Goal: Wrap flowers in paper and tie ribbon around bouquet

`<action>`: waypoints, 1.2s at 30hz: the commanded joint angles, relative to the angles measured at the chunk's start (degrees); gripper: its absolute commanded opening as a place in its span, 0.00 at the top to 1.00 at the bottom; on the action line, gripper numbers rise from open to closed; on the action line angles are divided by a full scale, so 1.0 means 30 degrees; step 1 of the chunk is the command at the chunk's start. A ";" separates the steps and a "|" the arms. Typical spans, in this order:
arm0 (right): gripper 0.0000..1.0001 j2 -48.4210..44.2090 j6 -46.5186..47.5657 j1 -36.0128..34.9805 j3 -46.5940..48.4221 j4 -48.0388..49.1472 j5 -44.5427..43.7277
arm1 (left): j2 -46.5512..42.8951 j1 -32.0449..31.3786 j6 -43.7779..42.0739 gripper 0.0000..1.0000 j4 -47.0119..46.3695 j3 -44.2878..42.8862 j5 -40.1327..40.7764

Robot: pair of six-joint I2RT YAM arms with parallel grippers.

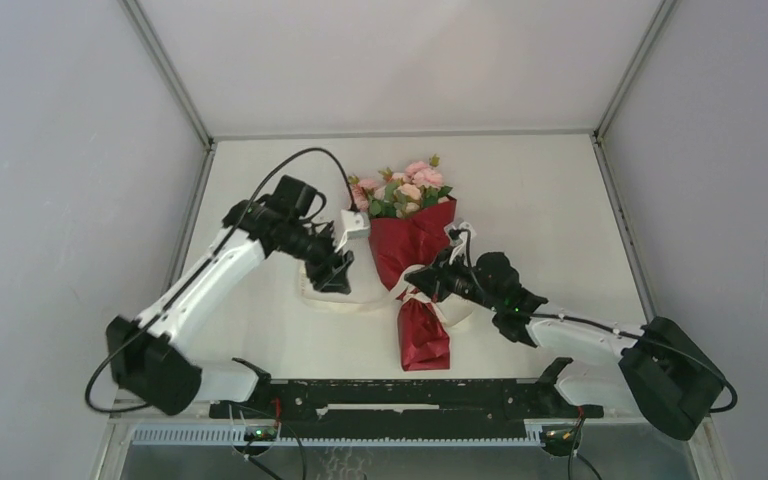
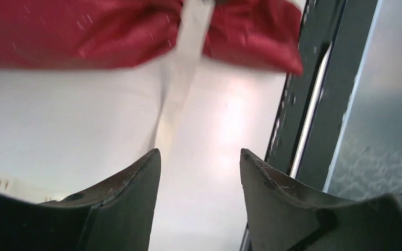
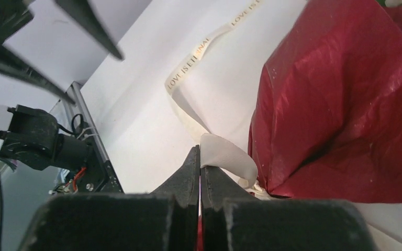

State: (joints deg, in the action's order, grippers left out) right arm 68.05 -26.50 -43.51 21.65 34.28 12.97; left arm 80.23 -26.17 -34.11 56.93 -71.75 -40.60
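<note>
The tying step was judged to be in hand. From above, the bouquet [image 1: 415,240] was seen lying mid-table, blooms away from the arms, with the ribbon [image 1: 345,300] passed round its narrow waist and a loose loop trailing to its left. The left gripper [image 1: 338,272] was poised over that loop, the right gripper [image 1: 428,283] at the waist. In the left wrist view the jaws were seen parted and empty, with the ribbon ahead, crossing the paper [image 2: 84,36]. In the right wrist view the jaws were clamped on a curl of ribbon. Next, the free length would need to be grasped and drawn taut.
</note>
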 commanded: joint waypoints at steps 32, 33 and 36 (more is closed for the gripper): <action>1.00 -0.0485 -0.2071 0.3392 0.1824 -0.3069 0.4486 | 0.4694 -0.5223 1.3529 0.52 -3.6314 1.2764 0.1558; 1.00 -0.0430 -0.2117 0.3464 0.1908 -0.2967 0.4603 | 0.4957 -0.5228 1.3522 0.56 -3.6414 1.2593 0.1500; 1.00 -0.0159 -0.1836 0.3567 0.2520 -0.3538 0.5018 | 0.5225 -0.5188 1.3245 0.60 -3.6622 1.2457 0.1999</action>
State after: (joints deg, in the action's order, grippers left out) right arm 66.92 -31.48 -33.39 25.08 21.23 26.11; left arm 95.20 -41.65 4.75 -46.26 -31.75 -34.30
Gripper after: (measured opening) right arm 0.006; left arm 0.409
